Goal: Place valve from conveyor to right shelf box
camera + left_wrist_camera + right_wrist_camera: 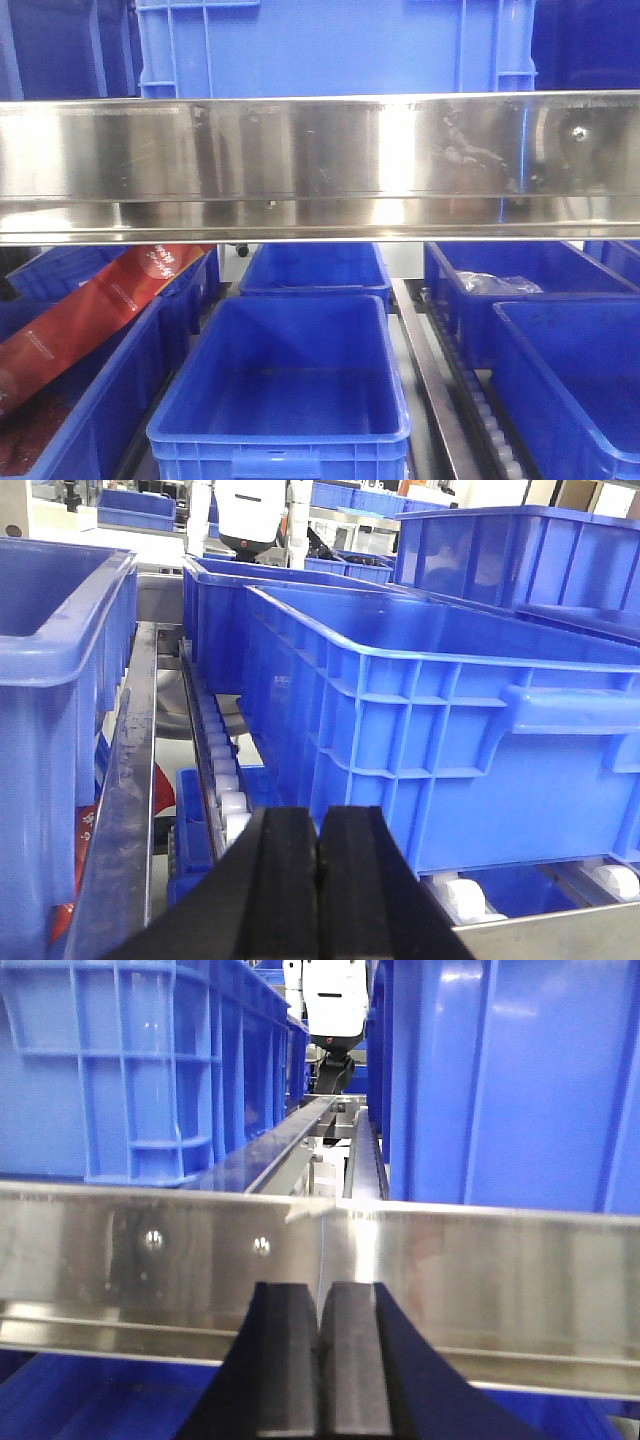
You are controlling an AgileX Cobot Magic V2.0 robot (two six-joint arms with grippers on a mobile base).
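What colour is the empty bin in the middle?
Blue, clearest in the exterior front-facing view: the empty bin.

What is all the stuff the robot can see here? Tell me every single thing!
Empty box: one, blue, lower shelf, middle front.
Other boxes: several, blue, around it; one holds clear plastic wrap at back right; one big box sits on the upper shelf.
Red packet: one, red with pale writing, leaning tilted in the left box.
Shelf beam: one, shiny silver metal, across the middle of the front view.
Roller rails: white wheels in metal tracks, between the boxes.
Valve: not seen in any view.
Left gripper: one, black, jaws pressed shut, empty, beside a blue box.
Right gripper: one, black, jaws shut, empty, facing a metal beam.
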